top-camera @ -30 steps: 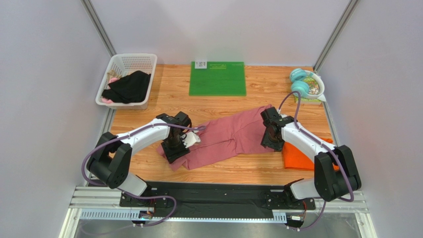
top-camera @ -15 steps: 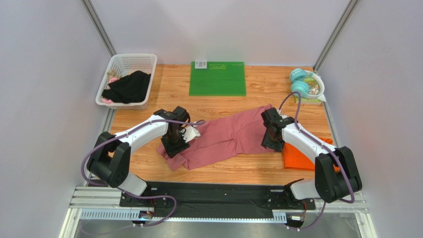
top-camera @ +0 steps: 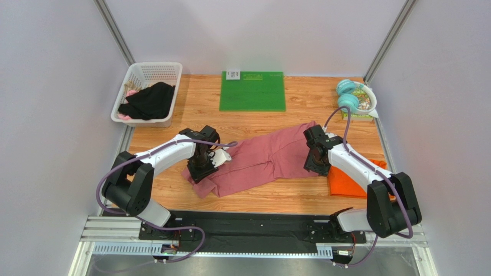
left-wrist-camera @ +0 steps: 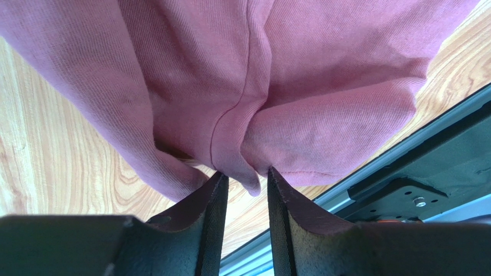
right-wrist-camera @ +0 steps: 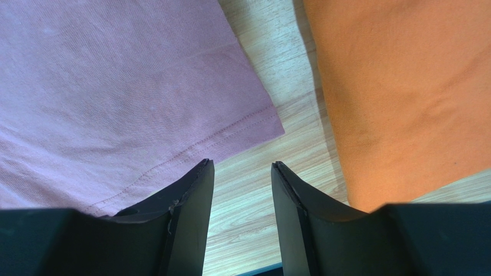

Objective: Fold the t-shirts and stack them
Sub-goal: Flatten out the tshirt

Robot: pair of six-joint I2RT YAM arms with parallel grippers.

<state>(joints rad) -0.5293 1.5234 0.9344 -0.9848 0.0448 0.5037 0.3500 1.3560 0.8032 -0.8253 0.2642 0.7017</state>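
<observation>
A: What does the top view give that the wrist cams don't?

B: The whole layout. There's a wooden table [top-camera: 173, 195] w/ the pink t-shirt [top-camera: 265, 158] lying crumpled across the middle, running near-left to far-right. The orange t-shirt [top-camera: 344, 183] lies flat at near right, just beside the pink one's right end and partly under the right arm. At the back: a green mat [top-camera: 252, 92] in the centre, a white basket [top-camera: 133, 72] far left w/ black cloth [top-camera: 148, 100] in it, and teal round things [top-camera: 347, 95] far right.

A: And the wrist cams?

B: Close-ups of the fingers, which the top view hides under the wrists. The left gripper [left-wrist-camera: 246, 175] has its jaws drawn close, not yet shut, closing on a gathered fold at the pink shirt's near-left end. The cloth puckers toward the tips, w/ wood and a metal rail [left-wrist-camera: 403, 144] beyond. The right gripper [right-wrist-camera: 242, 164] has its jaws apart, holding nothing, bare wood btwn them. One finger sits over the pink shirt's stitched hem corner, the other by the orange shirt's edge. Can't tell if either touches cloth.

A: Any writing?

B: A small white tag [top-camera: 233, 73] on the mat's far-left corner has dark marks, too small to read.
</observation>
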